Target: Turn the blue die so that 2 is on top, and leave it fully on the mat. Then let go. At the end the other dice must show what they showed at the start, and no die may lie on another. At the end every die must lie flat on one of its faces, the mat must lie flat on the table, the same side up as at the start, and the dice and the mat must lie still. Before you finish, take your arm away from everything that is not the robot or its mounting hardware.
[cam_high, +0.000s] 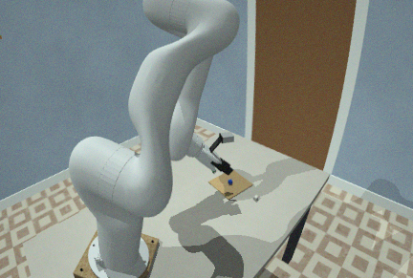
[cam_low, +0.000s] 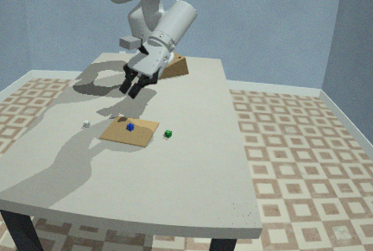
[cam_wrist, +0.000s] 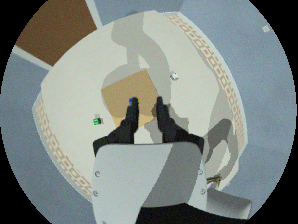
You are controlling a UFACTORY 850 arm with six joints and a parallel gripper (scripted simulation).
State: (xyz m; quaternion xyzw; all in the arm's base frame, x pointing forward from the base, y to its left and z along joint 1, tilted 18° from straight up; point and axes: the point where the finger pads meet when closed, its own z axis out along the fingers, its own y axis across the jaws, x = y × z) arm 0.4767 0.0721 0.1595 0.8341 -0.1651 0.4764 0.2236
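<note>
The blue die [cam_low: 129, 127] lies flat on the tan mat [cam_low: 129, 132], near the mat's middle. It also shows in the top view [cam_high: 229, 181] and in the wrist view [cam_wrist: 132, 102], just past the tip of the left finger. My gripper [cam_low: 130, 89] hangs well above the mat's far edge, tilted down toward it. Its fingers stand partly apart with nothing between them, and the gap is plain in the wrist view [cam_wrist: 147, 106]. I cannot read the die's top face.
A green die [cam_low: 167, 134] lies on the table just right of the mat. A white die [cam_low: 85, 123] lies on the table to the mat's left. The arm's wooden base [cam_low: 174, 67] stands at the table's far end.
</note>
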